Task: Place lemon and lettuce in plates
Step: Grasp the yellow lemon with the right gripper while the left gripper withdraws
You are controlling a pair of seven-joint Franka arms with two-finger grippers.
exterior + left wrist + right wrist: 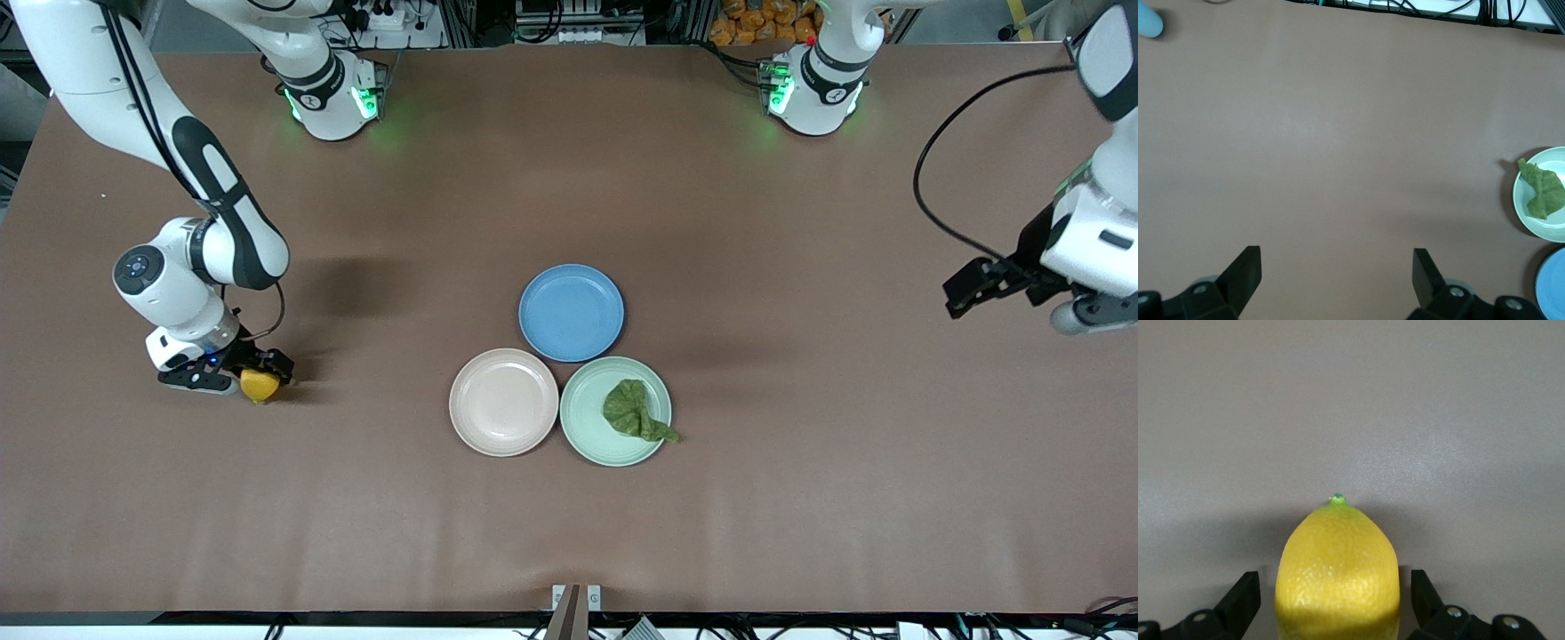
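The yellow lemon (260,386) lies on the table near the right arm's end, well apart from the plates. My right gripper (247,377) is low around it and open; in the right wrist view the lemon (1337,567) sits between the fingers (1245,593) with a gap on each side. The dark-green lettuce (633,411) lies in the mint green plate (587,436), its tail hanging over the rim. Touching that plate, the beige-pink plate (503,402) holds nothing. My left gripper (958,298) hangs open over bare table at the left arm's end, with nothing between its fingers (1248,267).
A blue plate (571,312) sits just farther from the front camera than the other two plates, touching both. The left wrist view shows the lettuce (1542,191) in the mint plate (1521,213) and the blue plate's (1553,293) edge.
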